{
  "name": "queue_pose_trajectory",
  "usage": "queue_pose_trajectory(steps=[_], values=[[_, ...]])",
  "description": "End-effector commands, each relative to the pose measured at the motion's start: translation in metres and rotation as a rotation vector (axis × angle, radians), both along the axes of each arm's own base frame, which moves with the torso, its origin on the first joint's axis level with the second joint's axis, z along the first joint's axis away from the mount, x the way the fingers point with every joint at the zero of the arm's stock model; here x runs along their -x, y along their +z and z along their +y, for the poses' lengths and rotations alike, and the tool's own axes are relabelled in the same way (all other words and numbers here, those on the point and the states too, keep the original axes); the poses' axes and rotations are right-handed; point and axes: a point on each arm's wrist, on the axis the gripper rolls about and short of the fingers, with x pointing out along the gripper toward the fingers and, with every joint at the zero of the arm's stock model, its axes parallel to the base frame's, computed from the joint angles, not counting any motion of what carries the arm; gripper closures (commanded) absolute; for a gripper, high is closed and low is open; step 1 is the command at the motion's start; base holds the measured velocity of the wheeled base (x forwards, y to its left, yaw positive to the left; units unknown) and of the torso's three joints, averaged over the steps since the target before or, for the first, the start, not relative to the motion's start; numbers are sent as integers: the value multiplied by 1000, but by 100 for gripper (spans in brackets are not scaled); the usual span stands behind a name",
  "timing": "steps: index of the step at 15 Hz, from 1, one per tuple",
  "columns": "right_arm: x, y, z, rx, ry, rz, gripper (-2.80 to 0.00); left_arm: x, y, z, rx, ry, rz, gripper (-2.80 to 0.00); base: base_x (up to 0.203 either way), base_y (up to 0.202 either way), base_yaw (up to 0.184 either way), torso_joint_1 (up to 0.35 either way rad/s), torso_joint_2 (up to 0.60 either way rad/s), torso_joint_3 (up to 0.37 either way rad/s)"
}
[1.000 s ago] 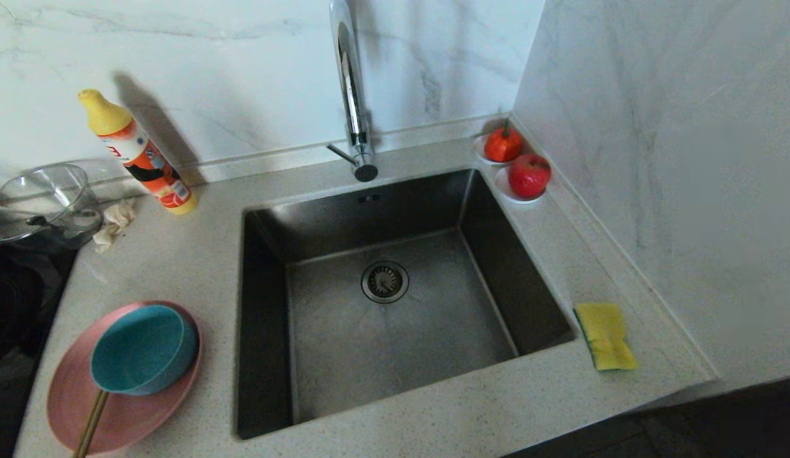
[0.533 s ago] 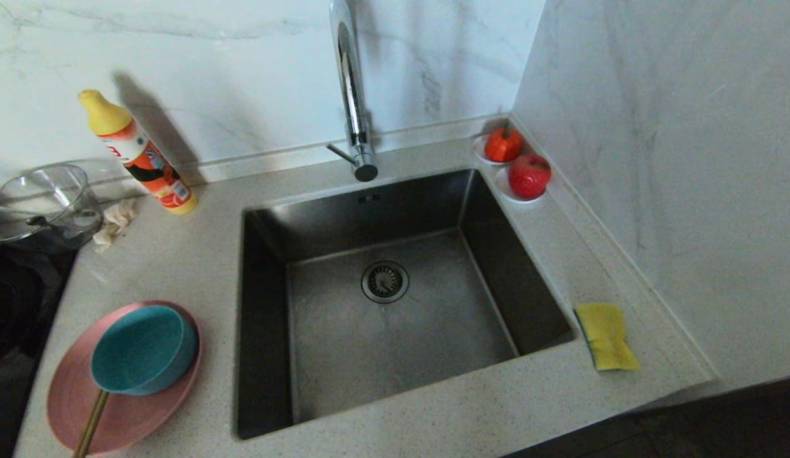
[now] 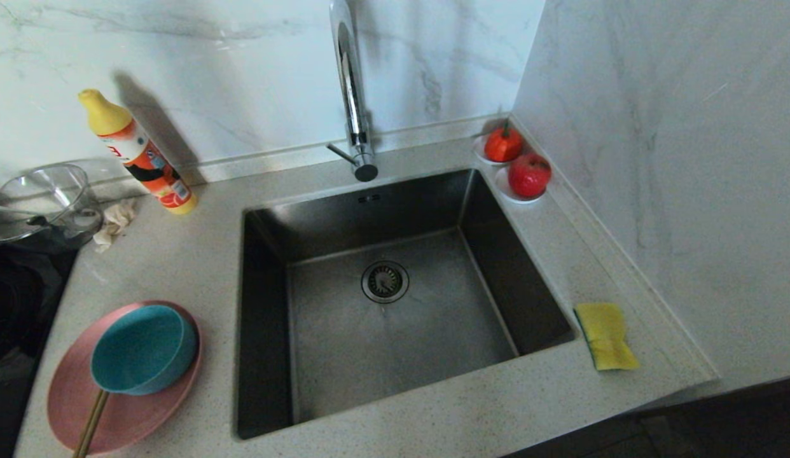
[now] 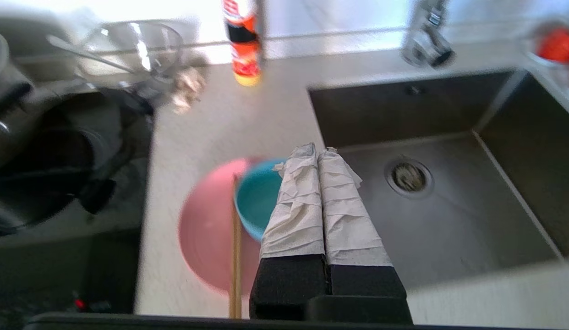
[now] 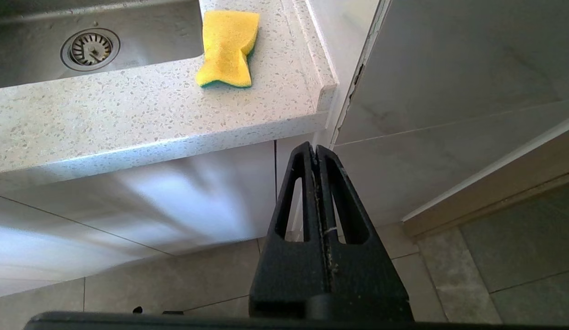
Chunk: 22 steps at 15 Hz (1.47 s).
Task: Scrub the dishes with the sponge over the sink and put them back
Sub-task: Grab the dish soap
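1. Left gripper [image 4: 317,153] is clenched with nothing between its fingers [image 4: 297,201], both wrapped in white cloth tape; it hangs above the counter at the sink's near left corner.
2. Just below and beside its tips sits the teal bowl [image 4: 257,199], resting on the pink plate [image 4: 206,229], with a thin wooden stick [image 4: 236,256] lying across the plate under the bowl's edge. In the head view the bowl [image 3: 144,348], plate [image 3: 70,394] and stick [image 3: 90,423] sit on the counter left of the basin.
3. Beyond and to the side of those tips opens the sink [image 4: 518,183], a deep dark steel basin with a round drain strainer [image 4: 408,176] and a chrome tap [image 4: 426,41] behind it.
4. Right gripper [image 5: 317,146] is pressed shut and empty, low in front of the cabinet face, below the counter's edge, over a tiled floor [image 5: 518,256].
5. Up past it, on the counter, lies the yellow sponge [image 5: 227,48], green layer down, between the basin and the side wall; the head view shows the sponge [image 3: 605,336] at the sink's right rim.
6. Speckled pale stone forms the countertop [image 3: 179,267]; white marbled panels form the back wall [image 3: 229,76] and the right wall [image 3: 675,159].
7. Far from both grippers stand an orange detergent bottle [image 3: 144,156], a glass jug [image 3: 39,200], a crumpled scrap [image 3: 115,222], and two red fruits on white saucers [image 3: 519,168] in the back corner.
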Motion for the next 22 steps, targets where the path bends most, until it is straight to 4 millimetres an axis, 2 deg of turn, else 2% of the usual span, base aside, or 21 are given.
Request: queue_pose_trajectory(steps=[1,3,5,8,12,15,18,20,22], values=[[0,0,0,0,0,-1,0,-60,37,0,13,35,176,0,0,0,0,0,0,0],[0,0,0,0,0,0,0,-107,55,1,34,78,257,0,0,0,0,0,0,0],[0,0,0,0,0,-1,0,-161,61,2,53,122,313,0,0,0,0,0,0,0],[0,0,0,0,0,-1,0,-234,53,3,74,189,340,0,0,0,0,0,0,0],[0,0,0,1,0,-1,0,-301,32,4,135,229,306,0,0,0,0,0,0,0],[0,0,0,1,0,-1,0,-334,19,8,198,249,235,0,0,0,0,0,0,0],[0,0,0,-1,0,-1,0,-355,19,21,257,307,170,0,0,0,0,0,0,0],[0,0,0,0,0,0,0,-368,14,29,262,336,175,0,0,0,0,0,0,0],[0,0,0,-1,0,-1,0,-371,8,30,261,352,191,0,0,0,0,0,0,0]])
